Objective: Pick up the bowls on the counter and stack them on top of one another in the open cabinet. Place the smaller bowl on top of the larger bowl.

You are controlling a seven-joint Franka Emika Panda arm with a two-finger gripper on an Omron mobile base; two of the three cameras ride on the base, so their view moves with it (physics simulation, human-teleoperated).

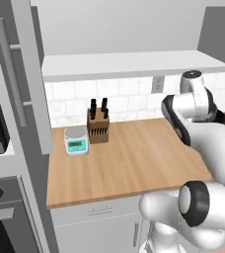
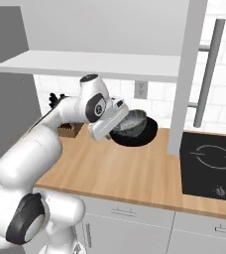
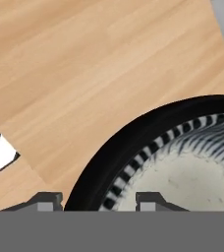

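Gripper point(image 3: 99, 202) straddles the rim of a bowl point(image 3: 182, 147), one dark tip outside the wall, one inside; jaws open around that rim. Wider bowl is round, with a thick glossy black wall; the smaller bowl has a black-and-white striped band just under the lip, and a pale speckled matte inside.

Right base view: the white arm reaches across the counter point(image 2: 135, 173), its hand tilted down over two bowls just left of the tall grey cabinet door point(image 2: 184, 74). The smaller bowl point(image 2: 132, 121), dark grey with a streaked inside, sits tilted, nested in or just above a wider, flatter black bowl point(image 2: 144, 136); cannot tell if it touches the wider one or if it is lifted off. The wider black bowl rests on the wood near the white tile backsplash.

Counter is light-brown butcher block with straight grain lines, over white drawer fronts with slim bar handles. A black glass cooktop point(image 2: 209, 163) is set into it right of the door. The door has a long grey bar handle point(image 2: 208, 69).

Left base view: a wooden knife block point(image 1: 98, 127) with black handles stands upright at the back, with a white kitchen scale point(image 1: 76, 141) with a round steel plate and teal display just beside it on its left. A flat white shelf panel point(image 1: 129, 64) runs above the tiles.
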